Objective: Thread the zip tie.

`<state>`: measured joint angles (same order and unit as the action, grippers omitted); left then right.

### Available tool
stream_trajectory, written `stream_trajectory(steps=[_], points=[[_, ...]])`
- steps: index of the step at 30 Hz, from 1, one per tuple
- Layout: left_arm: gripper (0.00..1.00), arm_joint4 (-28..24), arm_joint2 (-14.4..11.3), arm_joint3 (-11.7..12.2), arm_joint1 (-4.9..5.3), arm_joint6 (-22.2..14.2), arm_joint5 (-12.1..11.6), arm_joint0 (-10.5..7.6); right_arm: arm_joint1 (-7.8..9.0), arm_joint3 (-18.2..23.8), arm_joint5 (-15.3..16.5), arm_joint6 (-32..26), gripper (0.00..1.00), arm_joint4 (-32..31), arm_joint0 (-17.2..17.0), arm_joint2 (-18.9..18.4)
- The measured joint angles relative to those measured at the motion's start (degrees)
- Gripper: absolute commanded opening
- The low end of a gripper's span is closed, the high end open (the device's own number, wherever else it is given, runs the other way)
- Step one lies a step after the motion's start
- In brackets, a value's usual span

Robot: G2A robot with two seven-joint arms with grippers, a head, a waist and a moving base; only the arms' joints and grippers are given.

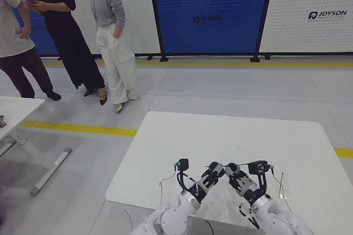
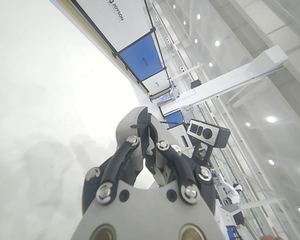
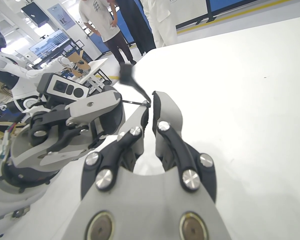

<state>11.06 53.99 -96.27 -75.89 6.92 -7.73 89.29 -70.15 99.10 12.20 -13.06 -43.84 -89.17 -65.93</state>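
While clamped on the zip tie point(image 3: 140, 90) with left tool point(image 2: 148, 123), and right tool point(image 3: 151, 106) closing on it, above the desk point(image 3: 240, 88), seems mid-threading; next calls for aligning tail with head.

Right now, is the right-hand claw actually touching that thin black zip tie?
Touching. In the right wrist view the zip tie runs straight in between the nearly shut fingertips of the right gripper, which are closing on it.

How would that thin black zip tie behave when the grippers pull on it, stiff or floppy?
Probably springy, not limp: the zip tie spans straight between the left gripper and right gripper, and its free end holds a curve without drooping. Likely very light, being so thin.
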Motion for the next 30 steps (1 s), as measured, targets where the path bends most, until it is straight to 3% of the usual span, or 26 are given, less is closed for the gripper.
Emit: stream_trajectory(steps=[11, 30], points=[[0.00, -0.1, -0.5, 0.3, -0.15, 0.5, -0.3, -0.31, 0.07, -0.1, 0.1, -0.5, 0.00, -0.6, 0.1, 0.0], [0.00, 0.9, -0.8, -0.7, -0.01, 0.7, -2.0, 0.68, 0.02, -1.3, -0.5, -2.9, 0.00, -1.3, 1.2, 1.2]])
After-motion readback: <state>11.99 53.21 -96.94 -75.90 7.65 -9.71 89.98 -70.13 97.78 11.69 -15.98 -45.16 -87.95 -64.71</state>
